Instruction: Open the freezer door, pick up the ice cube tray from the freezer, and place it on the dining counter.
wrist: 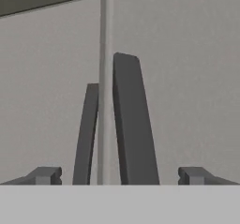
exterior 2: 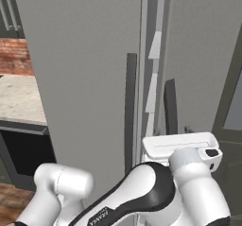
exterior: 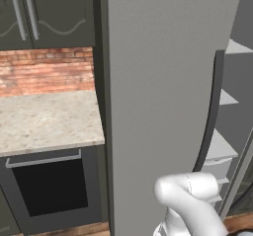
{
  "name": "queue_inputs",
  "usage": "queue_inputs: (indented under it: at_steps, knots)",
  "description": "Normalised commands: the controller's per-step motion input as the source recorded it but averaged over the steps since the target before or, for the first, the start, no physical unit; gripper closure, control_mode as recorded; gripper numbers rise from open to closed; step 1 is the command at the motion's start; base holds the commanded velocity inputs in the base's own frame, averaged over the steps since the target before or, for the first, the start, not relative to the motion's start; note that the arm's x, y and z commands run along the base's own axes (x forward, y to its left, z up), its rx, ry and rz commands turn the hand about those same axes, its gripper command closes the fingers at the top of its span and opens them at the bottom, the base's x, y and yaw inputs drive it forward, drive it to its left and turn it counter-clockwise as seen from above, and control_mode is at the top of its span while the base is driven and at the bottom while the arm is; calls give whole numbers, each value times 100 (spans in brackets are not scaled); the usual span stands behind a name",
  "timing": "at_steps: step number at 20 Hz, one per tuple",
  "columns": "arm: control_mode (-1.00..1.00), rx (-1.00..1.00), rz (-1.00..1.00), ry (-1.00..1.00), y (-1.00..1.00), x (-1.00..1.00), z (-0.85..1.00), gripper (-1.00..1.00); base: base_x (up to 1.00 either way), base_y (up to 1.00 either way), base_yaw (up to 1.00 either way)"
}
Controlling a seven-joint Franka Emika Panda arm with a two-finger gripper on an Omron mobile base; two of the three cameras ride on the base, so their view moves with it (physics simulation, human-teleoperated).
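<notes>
The freezer door (exterior: 158, 82) is a tall matte grey panel with a long curved dark handle (exterior: 211, 116) on its right edge. It is shut; the right-hand door stands ajar. Pale shelves behind the right-hand door show past the freezer door's edge, and again in the narrow gap (exterior 2: 153, 78) between two grey panels. My gripper (wrist: 119, 176) is open, close to the panels, with nothing gripped. Two dark handles rise ahead of it, and the nearer handle (wrist: 133, 124) stands between the fingertips (wrist: 44, 175). My white hand (exterior 2: 182, 149) hangs in front of the right panel's handle (exterior 2: 170, 107). The ice cube tray is hidden. The dining counter is out of view.
Left of the freezer, a speckled worktop (exterior: 44, 119) tops a dark oven cabinet (exterior: 49, 185). A red brick wall (exterior: 44, 72) and dark upper cabinets (exterior: 49, 13) rise behind it. My arm's elbow (exterior: 188, 190) sits low in front of the door.
</notes>
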Motion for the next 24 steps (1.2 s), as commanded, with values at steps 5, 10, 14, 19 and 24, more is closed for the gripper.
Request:
queue_inputs:
  at_steps: [5,10,14,19,24]
  knots:
    - [-100,0,-22,3,54,-53,23,-100,0,0,0]
    - [-100,0,-33,2,75,-33,25,-100,0,0,0]
    - [-100,0,-37,5,82,-13,36,-100,0,0,0]
    - [-100,0,-39,2,77,-2,29,-100,0,0,0]
    - [-100,0,-37,1,58,0,31,-100,0,0,0]
